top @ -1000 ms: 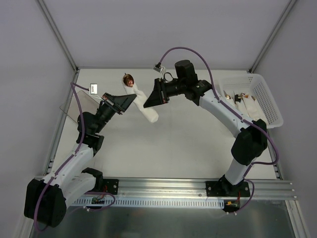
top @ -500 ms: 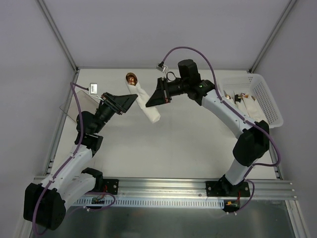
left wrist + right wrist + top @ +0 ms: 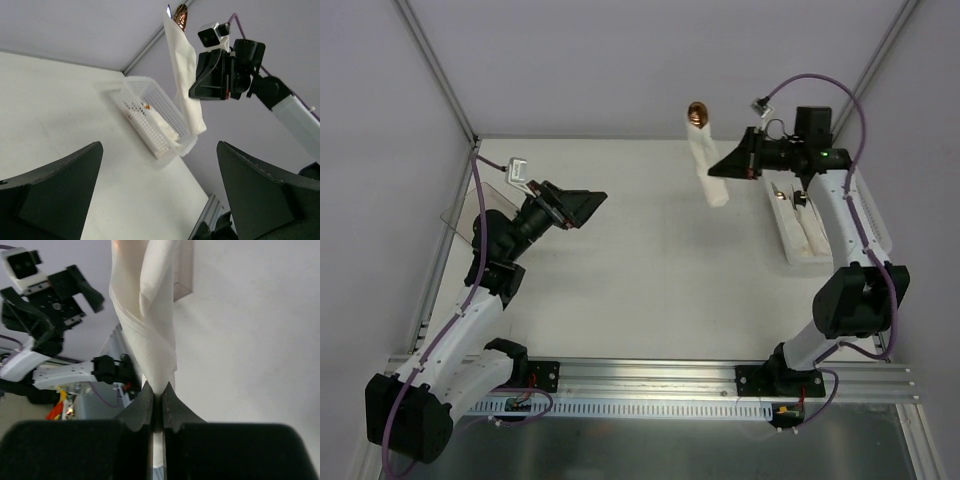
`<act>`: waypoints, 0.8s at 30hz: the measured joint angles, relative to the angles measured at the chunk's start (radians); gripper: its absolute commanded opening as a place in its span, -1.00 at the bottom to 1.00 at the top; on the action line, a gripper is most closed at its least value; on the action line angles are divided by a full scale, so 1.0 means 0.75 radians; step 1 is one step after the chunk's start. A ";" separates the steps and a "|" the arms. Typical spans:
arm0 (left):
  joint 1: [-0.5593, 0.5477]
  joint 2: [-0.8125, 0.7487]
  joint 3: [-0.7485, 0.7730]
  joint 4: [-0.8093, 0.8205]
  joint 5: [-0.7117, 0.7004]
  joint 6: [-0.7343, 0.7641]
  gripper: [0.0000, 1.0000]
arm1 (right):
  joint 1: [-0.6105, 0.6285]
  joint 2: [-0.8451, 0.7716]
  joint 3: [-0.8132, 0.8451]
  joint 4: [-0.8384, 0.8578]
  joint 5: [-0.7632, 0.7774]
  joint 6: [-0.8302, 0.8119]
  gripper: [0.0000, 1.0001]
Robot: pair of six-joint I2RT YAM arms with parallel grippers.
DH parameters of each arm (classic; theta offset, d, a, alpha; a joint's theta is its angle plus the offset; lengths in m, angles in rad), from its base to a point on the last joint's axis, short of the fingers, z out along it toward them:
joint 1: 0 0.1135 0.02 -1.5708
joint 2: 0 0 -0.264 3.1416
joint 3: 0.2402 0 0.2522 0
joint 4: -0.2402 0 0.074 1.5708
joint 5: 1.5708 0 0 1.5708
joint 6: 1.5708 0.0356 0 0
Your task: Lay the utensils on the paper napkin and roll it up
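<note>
Carried off rightward over the last second by the right gripper [image 3: 722, 168], ending just left of the white perforated basket [image 3: 790, 242]. Grips the rolled paper napkin [image 3: 708, 165] there, fingers pinched tight on it, with the roll nearly upright and lifted clear of the table. Shows a copper-brown utensil tip [image 3: 696, 112] poking from the roll's top end. Opened up meanwhile at the left gripper [image 3: 586, 208]: now spread wide, holding nothing, well left of the basket, beside a clear container [image 3: 468, 212].
</note>
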 measured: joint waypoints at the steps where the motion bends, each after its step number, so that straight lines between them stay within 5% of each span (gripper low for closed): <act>1: -0.001 0.015 0.022 -0.027 0.025 0.012 0.97 | -0.082 0.001 0.020 -0.088 -0.009 -0.091 -1.00; 10: -0.146 0.190 0.247 -0.339 0.063 0.239 0.98 | -0.667 0.256 0.519 -1.001 0.095 -1.095 -1.00; 16: -0.220 0.276 0.301 -0.420 0.064 0.343 0.97 | -0.894 0.509 0.641 -1.135 0.249 -1.537 -1.00; 24: -0.221 0.300 0.301 -0.445 0.056 0.360 0.98 | -0.997 0.685 0.642 -1.180 0.385 -1.755 -1.00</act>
